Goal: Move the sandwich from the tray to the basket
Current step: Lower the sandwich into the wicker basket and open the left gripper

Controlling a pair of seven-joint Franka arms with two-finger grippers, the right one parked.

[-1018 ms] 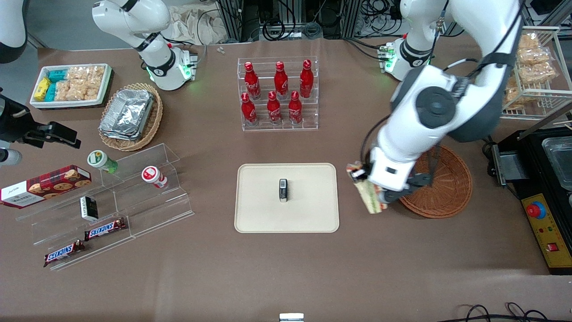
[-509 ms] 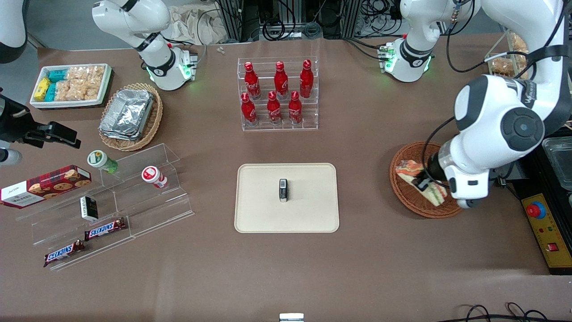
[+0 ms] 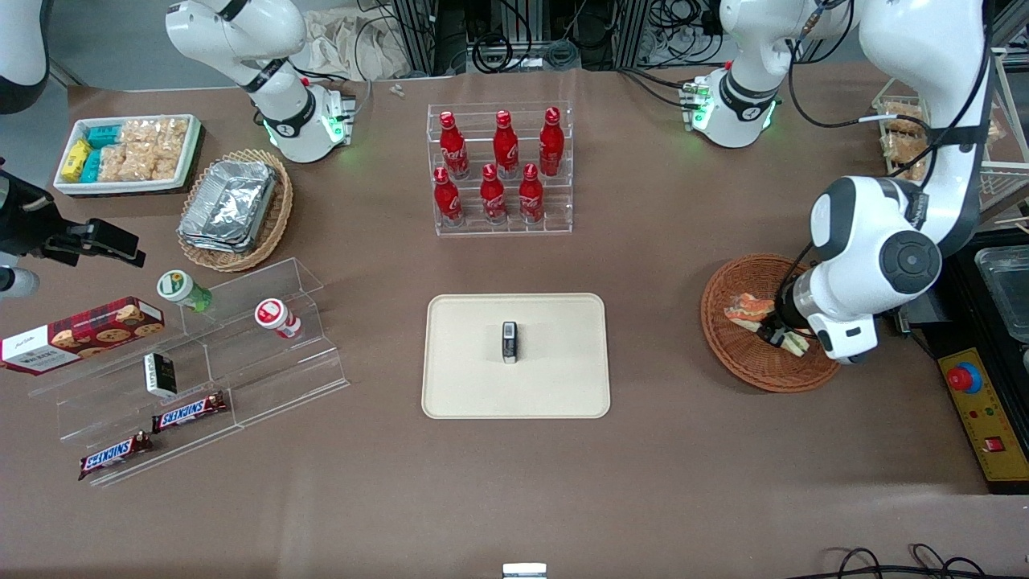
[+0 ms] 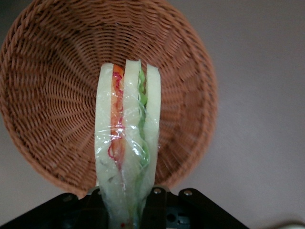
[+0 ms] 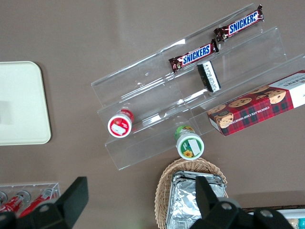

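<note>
Front view: tool (image 3: 772, 330) holds sandwich (image 3: 749, 310) (room around) within basket rim (image 3: 773, 387).

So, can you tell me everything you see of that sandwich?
The sandwich has three slices of pale bread, with orange-red filling in one gap and green leaf in the other, all in shiny clear wrap. The end effector, over the wicker basket, grips the sandwich's middle between its fingers. Whether the sandwich touches the basket, I can't tell.

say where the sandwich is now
In the front view, the sandwich is held by the gripper over the brown basket, toward the working arm's end of the table.
</note>
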